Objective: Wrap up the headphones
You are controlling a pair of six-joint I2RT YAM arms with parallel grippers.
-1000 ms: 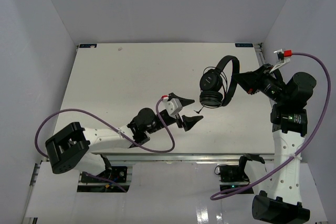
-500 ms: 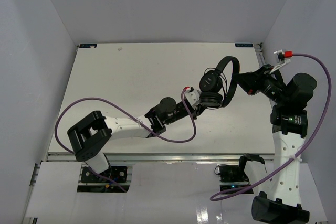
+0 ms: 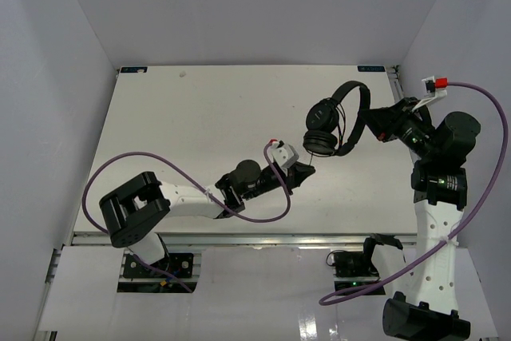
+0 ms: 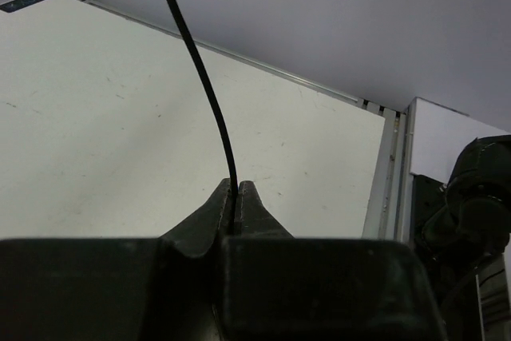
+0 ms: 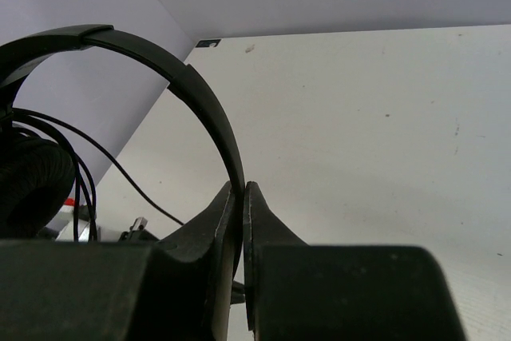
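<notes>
We logged the white table point(image 3: 200, 117) lying beneath both claws, with the headphones point(image 3: 321, 114) held above it. The right gripper point(image 5: 241, 189) was clamped on the thin headband point(image 5: 200, 101), and the two earcups hung just left of that claw in the top view. The left gripper point(image 4: 238, 189), nearer the arm bases than the earcups, was pinched tight on the thin black cord point(image 4: 200, 77), which rose from between its fingertips and ran up and to the left out of the wrist view.
</notes>
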